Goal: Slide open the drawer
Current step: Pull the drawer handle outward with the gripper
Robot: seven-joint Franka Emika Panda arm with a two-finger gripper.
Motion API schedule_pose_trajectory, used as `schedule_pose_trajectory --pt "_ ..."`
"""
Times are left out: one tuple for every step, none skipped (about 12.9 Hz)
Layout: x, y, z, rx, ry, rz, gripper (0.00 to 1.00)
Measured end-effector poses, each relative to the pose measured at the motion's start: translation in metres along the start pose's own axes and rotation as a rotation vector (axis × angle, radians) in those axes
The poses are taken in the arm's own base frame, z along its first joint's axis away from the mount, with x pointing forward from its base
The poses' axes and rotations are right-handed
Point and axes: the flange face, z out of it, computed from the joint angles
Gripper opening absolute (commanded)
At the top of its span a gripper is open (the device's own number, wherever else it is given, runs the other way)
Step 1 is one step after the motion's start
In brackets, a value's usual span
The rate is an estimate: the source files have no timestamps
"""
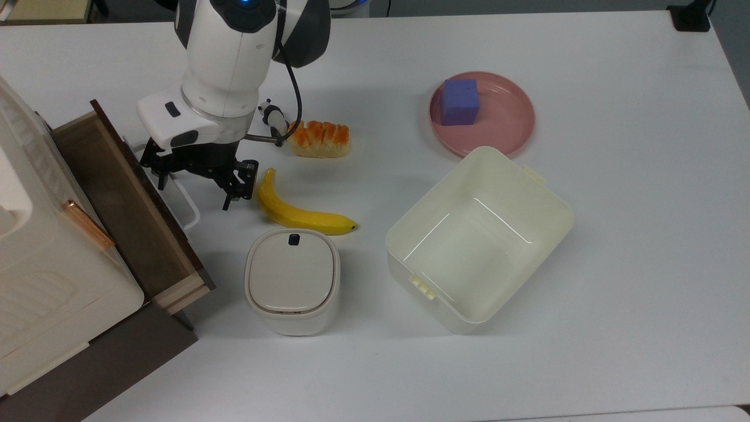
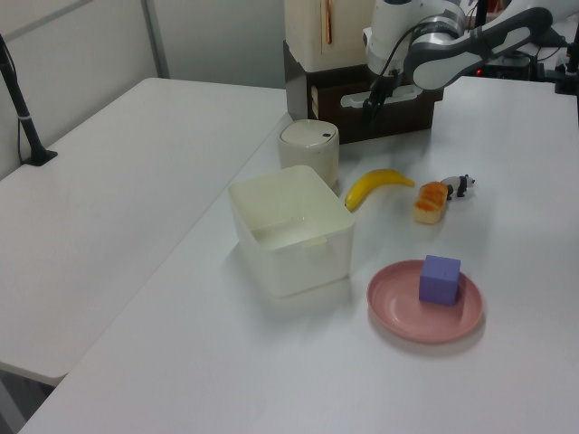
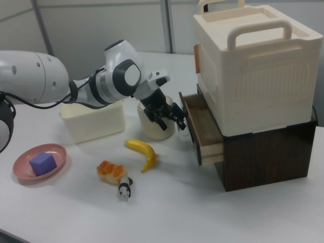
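Drawer (image 1: 126, 199) at 9 o'clock of the top view, pulled partway out of the dark cabinet (image 3: 263, 154) under the cream box (image 3: 253, 66); tan interior showing in the right view. Gripper (image 1: 196, 181) sits at the drawer front, over the white handle (image 1: 188, 206); the fingers are apart, not clamped on the bar. Banana (image 1: 296, 211) just at 3 o'clock of the gripper, bread (image 1: 319, 139) at its 2 o'clock, small panda figure (image 3: 124, 190) beside the bread. Lidded bin (image 1: 291, 281) at 5 o'clock of the gripper, near the drawer's corner, apart from it. Tub (image 1: 477, 237) mid-table, empty. Pink plate (image 1: 504, 126) at 12 o'clock of the tub with a purple cube (image 1: 460, 101) on it.
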Motion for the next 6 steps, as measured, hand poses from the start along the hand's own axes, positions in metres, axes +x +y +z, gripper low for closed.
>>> schedule_pose_trajectory --pt "-0.0005 -0.0016 -0.0005 -0.002 -0.005 -0.004 1.00" --pt "-0.0011 -0.0034 -0.0012 -0.003 -0.011 -0.008 1.00" --pt "-0.0017 -0.0048 -0.0018 -0.004 -0.016 -0.010 1.00" --pt "-0.0025 -0.0070 -0.0028 -0.005 -0.024 -0.014 1.00" --pt "-0.0035 -0.0101 -0.0042 -0.005 -0.033 -0.019 1.00" --pt "-0.0040 -0.0115 -0.0049 -0.005 -0.037 -0.021 1.00"
